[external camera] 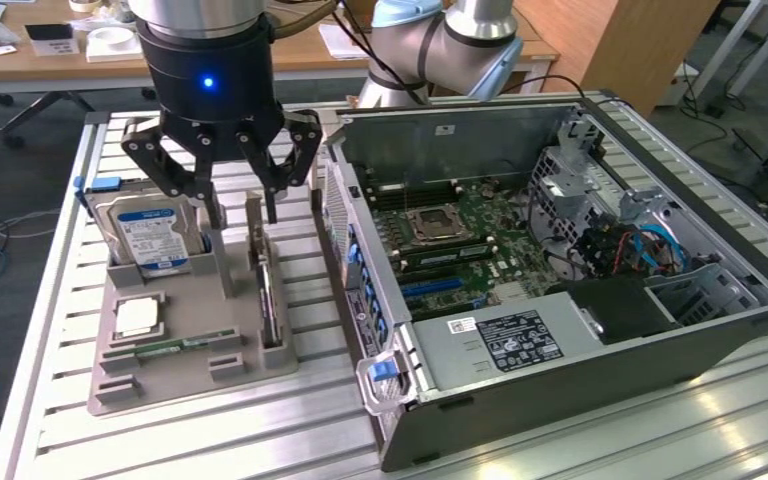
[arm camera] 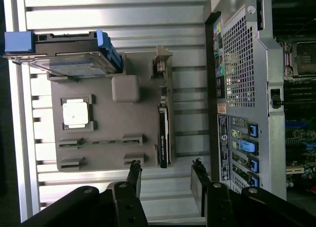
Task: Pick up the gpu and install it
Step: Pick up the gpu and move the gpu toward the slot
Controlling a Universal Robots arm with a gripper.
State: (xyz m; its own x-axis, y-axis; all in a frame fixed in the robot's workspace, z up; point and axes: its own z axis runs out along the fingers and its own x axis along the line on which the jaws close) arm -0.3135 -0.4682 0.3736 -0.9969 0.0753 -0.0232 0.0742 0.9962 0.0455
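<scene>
On slatted table (external camera: 224,445), open computer case (external camera: 598,370) lay at exterior view's right, gray tray (external camera: 157,378) beside it. Hand (external camera: 233,200) hovered above tray, fingers spread wide, empty. Gpu (external camera: 267,290) stood on edge in tray slot nearest case.

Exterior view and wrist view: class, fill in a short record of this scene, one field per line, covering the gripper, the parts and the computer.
gripper: open, empty, above the tray near the gpu
gpu: standing on edge in its tray slot, not gripped
hard drive: upright in the tray, blue label
processor: flat in the tray
computer case: side open, motherboard exposed, beside the tray
</scene>
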